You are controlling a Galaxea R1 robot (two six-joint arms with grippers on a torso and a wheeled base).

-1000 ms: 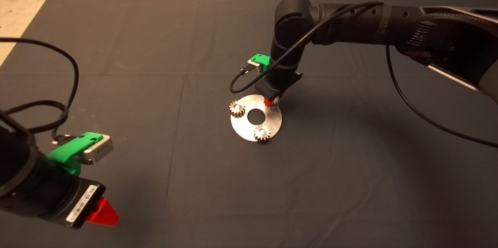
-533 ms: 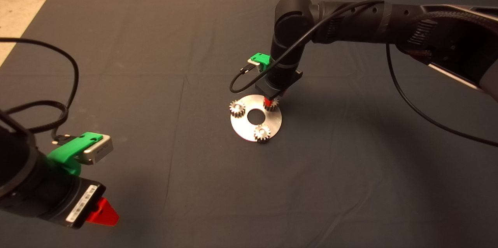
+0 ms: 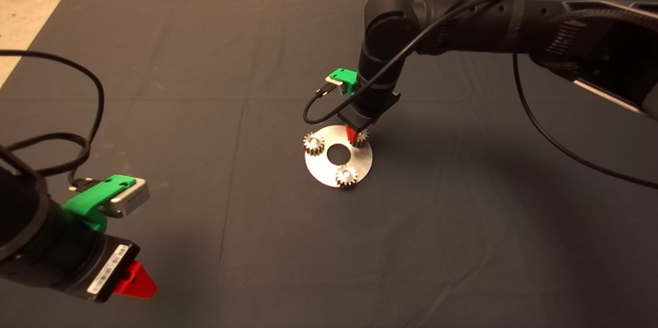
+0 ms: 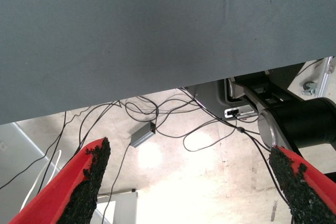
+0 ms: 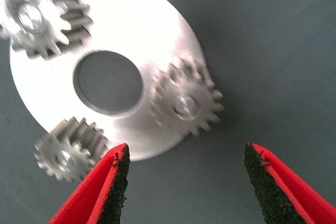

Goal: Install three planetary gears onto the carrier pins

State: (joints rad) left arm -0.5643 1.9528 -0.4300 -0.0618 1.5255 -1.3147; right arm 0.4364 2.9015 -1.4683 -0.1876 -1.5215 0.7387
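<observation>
Left gripper (image 3: pixel 134 280) parked at the mat's (image 3: pixel 205 60) 8 o'clock corner, fingers (image 4: pixel 89 182) spread, nothing between them. Disc (image 3: pixel 360 161) lies just right of mat centre; all three planetary gears sit on carrier pins: one at the disc's 10 o'clock (image 3: pixel 313 142), one at 6 o'clock (image 3: pixel 346 176), one at 1 o'clock (image 3: pixel 362 137). Right gripper (image 3: pixel 353 135) hovers directly above the 1 o'clock gear (image 5: pixel 185 103), fingers (image 5: pixel 113 182) wide apart, gripping nothing.

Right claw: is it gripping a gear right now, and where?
Nothing is held. The right claw is open above the third gear, which sits on its pin on the disc.
</observation>
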